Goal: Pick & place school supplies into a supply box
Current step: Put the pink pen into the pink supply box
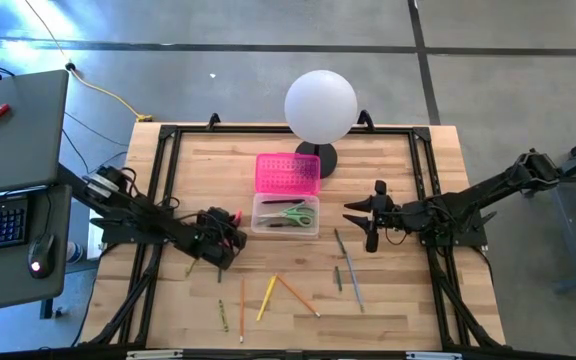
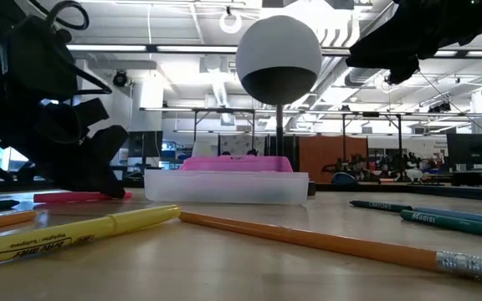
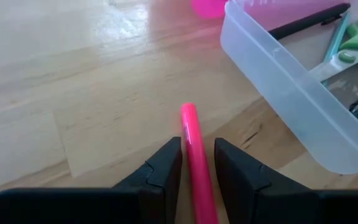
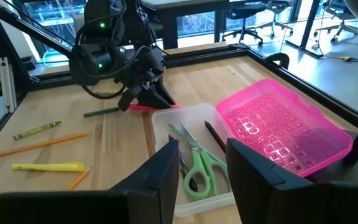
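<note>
My left gripper [image 1: 230,228] is low on the table just left of the supply box, open around the pink marker [image 3: 194,146], which lies on the wood. The box's clear base [image 1: 286,216] holds the green-handled scissors [image 1: 293,213] and dark pens; its pink dotted lid [image 1: 288,172] lies open on the far side. My right gripper [image 1: 360,222] hangs open above the table right of the box, touching nothing. Loose pencils lie nearer: a yellow one [image 1: 266,298], an orange one [image 1: 298,296], a green one [image 1: 338,278] and a grey one [image 1: 351,276]. My left gripper has the pink marker loosely between its two fingers [image 3: 166,165], lying along them, with its free end [image 3: 189,115] sticking out ahead toward the box. The fingers come in low and slanting from the table's left. In the low view the marker [image 2: 82,197] lies flat on the table.
The white globe lamp [image 1: 320,105] stands on its dark foot just beyond the lid. A green crayon [image 1: 222,314] and a thin orange pencil [image 1: 241,310] lie near the front edge. A black frame [image 1: 163,160] borders the tabletop. Bare wood [image 1: 398,300] lies at the near right.
</note>
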`<action>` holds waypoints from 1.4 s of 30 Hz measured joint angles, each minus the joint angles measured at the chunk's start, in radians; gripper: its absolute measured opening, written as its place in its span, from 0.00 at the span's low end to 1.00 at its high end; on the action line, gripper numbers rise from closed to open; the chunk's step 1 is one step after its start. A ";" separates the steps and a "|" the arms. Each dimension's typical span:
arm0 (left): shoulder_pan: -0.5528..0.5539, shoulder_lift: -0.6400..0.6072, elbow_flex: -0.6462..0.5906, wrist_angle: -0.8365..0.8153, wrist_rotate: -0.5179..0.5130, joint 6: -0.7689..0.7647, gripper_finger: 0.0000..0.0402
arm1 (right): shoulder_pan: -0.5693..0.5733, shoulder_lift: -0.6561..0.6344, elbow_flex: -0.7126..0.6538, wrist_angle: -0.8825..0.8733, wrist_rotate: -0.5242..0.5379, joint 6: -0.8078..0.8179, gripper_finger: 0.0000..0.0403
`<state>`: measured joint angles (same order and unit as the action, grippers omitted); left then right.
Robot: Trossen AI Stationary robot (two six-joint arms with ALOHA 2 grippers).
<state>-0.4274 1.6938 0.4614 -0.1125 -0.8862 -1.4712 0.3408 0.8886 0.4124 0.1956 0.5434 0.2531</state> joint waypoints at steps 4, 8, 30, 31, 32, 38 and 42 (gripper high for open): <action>0.000 0.046 -0.001 0.054 -0.050 0.001 0.33 | 0.000 0.000 0.000 -0.004 0.000 -0.006 0.28; 0.000 0.076 -0.001 0.069 -0.083 -0.001 0.33 | 0.000 0.000 0.000 -0.004 0.000 -0.011 0.28; 0.003 0.051 0.005 0.056 -0.096 -0.025 0.10 | 0.000 0.000 0.000 -0.004 -0.001 -0.036 0.28; 0.004 0.034 0.010 0.047 -0.098 -0.018 0.11 | 0.000 0.000 0.000 -0.004 -0.001 -0.036 0.28; 0.004 0.017 0.012 0.039 -0.097 -0.007 0.11 | 0.000 0.000 0.000 -0.004 0.000 -0.035 0.28; 0.012 -0.138 0.050 -0.090 -0.144 0.043 0.10 | 0.000 0.000 0.000 -0.004 -0.001 -0.035 0.28; 0.012 -0.257 0.087 -0.109 -0.154 0.177 0.10 | 0.000 0.000 0.000 -0.004 -0.001 -0.036 0.28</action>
<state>-0.4157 1.4367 0.5483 -0.2215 -1.0399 -1.2941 0.3412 0.8887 0.4122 0.1921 0.5426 0.2169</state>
